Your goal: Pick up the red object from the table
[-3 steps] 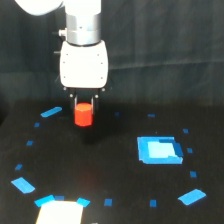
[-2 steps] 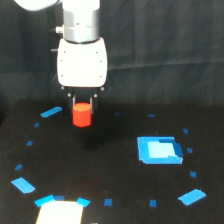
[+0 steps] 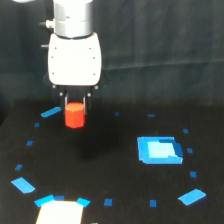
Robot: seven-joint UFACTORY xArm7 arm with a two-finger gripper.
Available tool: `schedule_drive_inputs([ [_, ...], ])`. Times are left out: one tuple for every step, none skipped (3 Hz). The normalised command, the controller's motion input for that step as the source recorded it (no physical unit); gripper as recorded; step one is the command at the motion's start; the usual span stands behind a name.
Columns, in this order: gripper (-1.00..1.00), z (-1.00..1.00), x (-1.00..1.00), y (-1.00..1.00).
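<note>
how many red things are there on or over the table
1. The red block sits between the fingers of the pincer, under the white arm, toward the exterior view's left over the black table. Nothing else red shows; the arm could hide something behind it.

A robot test bench in a lab. A black matte table [image 3: 115,165] stands before a black cloth backdrop [image 3: 165,55] at 12 o'clock. Blue tape bits [image 3: 24,185] ring the surface, with a larger blue square patch [image 3: 159,150] at 3 o'clock. A white robot arm [image 3: 75,50] hangs overhead.
</note>
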Motion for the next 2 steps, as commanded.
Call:
schedule_drive_inputs([
  [-1.00, -0.93, -0.04, -0.31],
  [-0.93, -0.06, -0.39, -0.07],
])
